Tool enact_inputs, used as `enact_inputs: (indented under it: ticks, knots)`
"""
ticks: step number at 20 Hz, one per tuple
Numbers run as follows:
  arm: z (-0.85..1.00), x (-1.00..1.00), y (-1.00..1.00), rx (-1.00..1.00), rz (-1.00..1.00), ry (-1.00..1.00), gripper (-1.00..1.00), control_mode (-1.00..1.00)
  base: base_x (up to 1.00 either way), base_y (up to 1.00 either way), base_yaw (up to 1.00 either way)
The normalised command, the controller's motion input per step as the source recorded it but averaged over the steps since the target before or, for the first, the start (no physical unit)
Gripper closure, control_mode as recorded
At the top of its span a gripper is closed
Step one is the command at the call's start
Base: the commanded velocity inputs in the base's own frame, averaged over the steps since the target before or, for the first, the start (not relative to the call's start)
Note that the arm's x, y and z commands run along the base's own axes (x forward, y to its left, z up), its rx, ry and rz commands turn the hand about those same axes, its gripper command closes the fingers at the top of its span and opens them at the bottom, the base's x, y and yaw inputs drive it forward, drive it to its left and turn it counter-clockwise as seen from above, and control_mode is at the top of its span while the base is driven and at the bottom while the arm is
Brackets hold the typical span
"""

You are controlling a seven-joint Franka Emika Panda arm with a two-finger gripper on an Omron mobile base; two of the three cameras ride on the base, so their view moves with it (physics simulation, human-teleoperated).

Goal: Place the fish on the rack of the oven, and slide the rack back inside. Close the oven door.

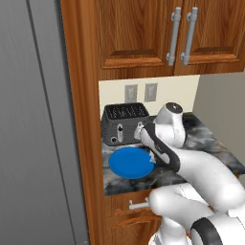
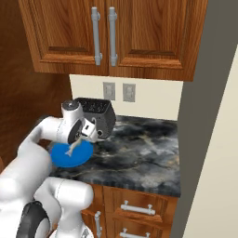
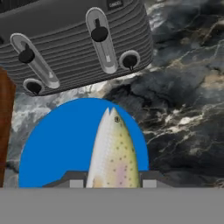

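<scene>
The gripper (image 3: 113,183) is clamped on the fish (image 3: 113,153), holding it above the blue plate (image 3: 57,144), just in front of the black toaster (image 3: 74,39). The fish is slim and pale, silvery along one flank, yellowish with small dark speckles, its dark round eye near the pointed snout.

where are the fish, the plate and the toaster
fish (image 3: 114,151), hand view, spotted mid-body
plate (image 1: 129,163), left base view, bare blue centre
toaster (image 2: 103,122), right base view, dark side wall
</scene>
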Motion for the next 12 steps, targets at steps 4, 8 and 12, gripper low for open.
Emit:
enact_inputs:
  ticks: [4,8,12]
  knots:
    - [0.63,-0.82,-0.4,0.0,0.02,-0.22,1.0,-1.0,0.0,0.0,0.0]
    - [0.59,-0.81,-0.36,0.0,0.03,-0.14,1.0,-1.0,0.0,0.0,0.0]
    - [0.43,-0.8,-0.37,0.0,0.05,-0.11,1.0,-1.0,0.0,0.0,0.0]
